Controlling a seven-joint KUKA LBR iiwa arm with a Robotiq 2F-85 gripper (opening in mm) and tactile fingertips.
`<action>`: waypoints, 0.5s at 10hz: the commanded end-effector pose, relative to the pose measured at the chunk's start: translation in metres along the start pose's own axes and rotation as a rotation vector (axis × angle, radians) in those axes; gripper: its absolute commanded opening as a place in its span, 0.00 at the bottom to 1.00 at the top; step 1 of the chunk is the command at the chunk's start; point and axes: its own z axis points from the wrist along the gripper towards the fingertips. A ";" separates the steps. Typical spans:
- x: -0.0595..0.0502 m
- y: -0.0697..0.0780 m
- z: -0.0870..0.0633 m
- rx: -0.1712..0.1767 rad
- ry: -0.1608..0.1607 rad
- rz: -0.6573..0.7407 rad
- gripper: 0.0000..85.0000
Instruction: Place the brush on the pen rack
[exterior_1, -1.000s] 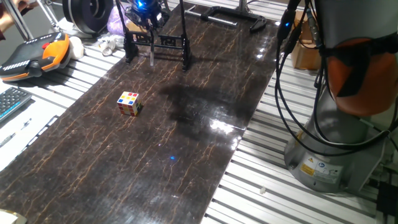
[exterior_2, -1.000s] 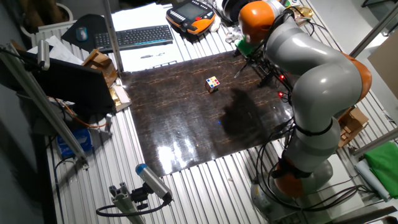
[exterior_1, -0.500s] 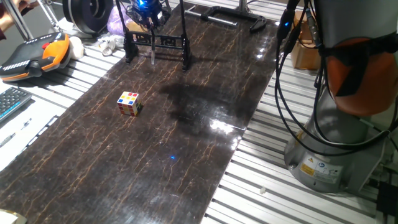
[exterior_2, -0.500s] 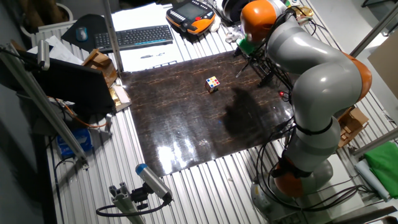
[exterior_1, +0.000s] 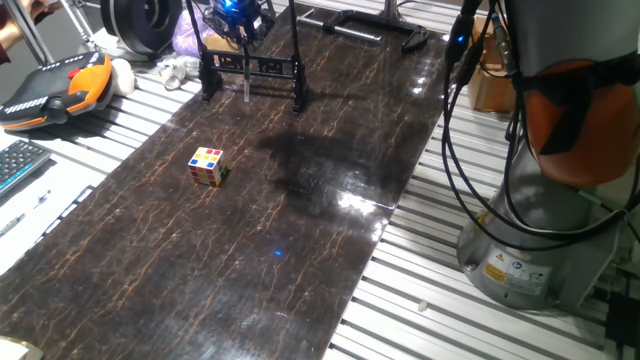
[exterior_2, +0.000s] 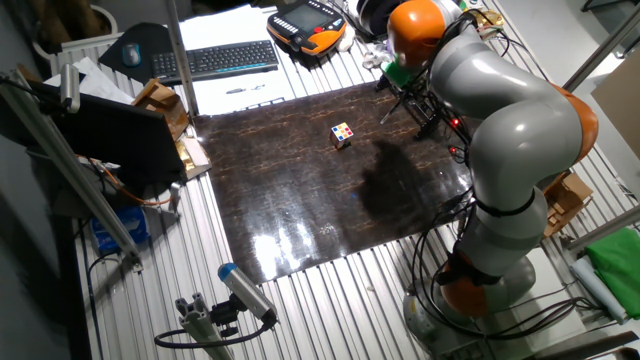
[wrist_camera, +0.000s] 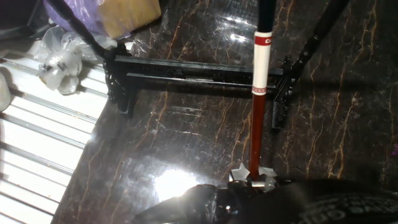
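Black metal bars form the tall pen rack (exterior_1: 251, 68); the pincer (exterior_1: 236, 22) hangs over it, a thin brush (exterior_1: 244, 86) dangling. From the opposite side the arm partly hides both. Hand view: the pincer (wrist_camera: 254, 180) pinches the red-brown brush (wrist_camera: 257, 118) crossing the rack's (wrist_camera: 186, 68) bars, not yet laid down.

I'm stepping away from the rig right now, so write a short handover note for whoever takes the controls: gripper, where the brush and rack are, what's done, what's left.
Gripper: shut on the thin red-brown brush, holding it by one end, as the hand view shows.
The brush's shaft with its white band crosses over the tall black metal pen rack, which stands at the edge of the dark marbled table.
The fixed views don't settle whether the brush touches the rack bars.
Multicoloured puzzle cube sits apart, mid-table.
Done: brush picked up, brought to the rack.
Left: settle it on the bars, open, withdraw.
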 end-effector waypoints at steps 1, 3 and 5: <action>0.000 0.000 0.000 0.000 0.000 0.000 0.01; 0.000 0.000 0.002 -0.002 0.004 0.001 0.01; 0.000 0.000 0.003 -0.004 0.010 0.000 0.01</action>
